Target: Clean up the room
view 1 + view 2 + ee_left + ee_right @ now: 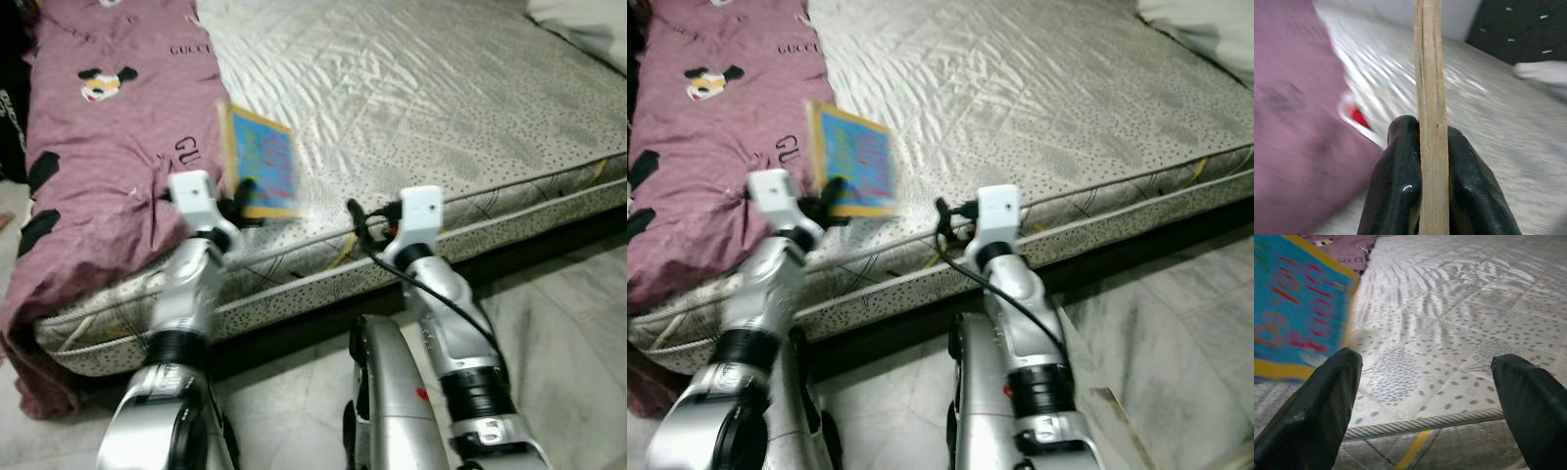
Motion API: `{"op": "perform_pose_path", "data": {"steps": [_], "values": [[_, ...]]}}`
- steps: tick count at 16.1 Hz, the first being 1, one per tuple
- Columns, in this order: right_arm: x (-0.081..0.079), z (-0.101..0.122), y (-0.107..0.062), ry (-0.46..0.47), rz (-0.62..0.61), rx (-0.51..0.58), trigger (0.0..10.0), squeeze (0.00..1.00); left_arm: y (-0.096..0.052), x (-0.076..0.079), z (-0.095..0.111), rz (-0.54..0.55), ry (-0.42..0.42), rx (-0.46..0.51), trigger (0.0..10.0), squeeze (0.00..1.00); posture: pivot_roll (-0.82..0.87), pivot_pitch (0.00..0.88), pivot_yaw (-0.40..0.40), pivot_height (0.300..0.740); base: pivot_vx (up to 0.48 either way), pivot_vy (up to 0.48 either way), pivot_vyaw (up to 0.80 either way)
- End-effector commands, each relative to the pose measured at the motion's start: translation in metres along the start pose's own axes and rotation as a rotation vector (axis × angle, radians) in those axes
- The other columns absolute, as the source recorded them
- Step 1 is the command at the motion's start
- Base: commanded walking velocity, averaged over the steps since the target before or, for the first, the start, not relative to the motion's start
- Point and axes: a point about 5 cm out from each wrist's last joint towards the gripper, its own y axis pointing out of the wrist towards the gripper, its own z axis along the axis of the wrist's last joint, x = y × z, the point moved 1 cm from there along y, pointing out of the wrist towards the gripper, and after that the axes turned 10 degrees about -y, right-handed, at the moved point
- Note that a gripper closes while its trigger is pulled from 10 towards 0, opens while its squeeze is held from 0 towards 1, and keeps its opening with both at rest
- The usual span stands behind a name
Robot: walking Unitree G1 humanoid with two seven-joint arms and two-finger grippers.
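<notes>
1. The left gripper (1432, 171) had its jaws clamped on the lower edge of a blue, yellow-bordered wooden board, held upright above the near edge of the bed (411, 88).
2. A purple printed blanket (108, 127) lay over the bed's left side, just beside the board.
3. The right gripper (1435, 396) hovered at the mattress edge, jaws spread wide and holding nothing.

Two silver arms with black joint rings end in white wrist blocks, glossy black fingers (1396, 196) and a black cable.
</notes>
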Motion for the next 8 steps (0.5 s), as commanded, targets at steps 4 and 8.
{"op": "perform_pose_path", "data": {"steps": [4, 8], "values": [[-0.003, -0.006, -0.001, 0.075, -0.016, 0.012, 10.0, 0.00, -0.034, -0.013, 0.029, 0.051, 0.214, 0.128, 0.0, 0.00, -0.04, 0.000, 0.036, 0.481, 0.000, 0.000, 0.00], [-0.007, 0.000, 0.002, 0.167, 0.011, 0.067, 10.0, 0.00, -0.061, -0.016, 0.017, 0.131, 0.358, 0.109, 9.3, 0.00, -0.04, 0.000, 0.027, 0.481, 0.000, 0.000, 0.00]]}}
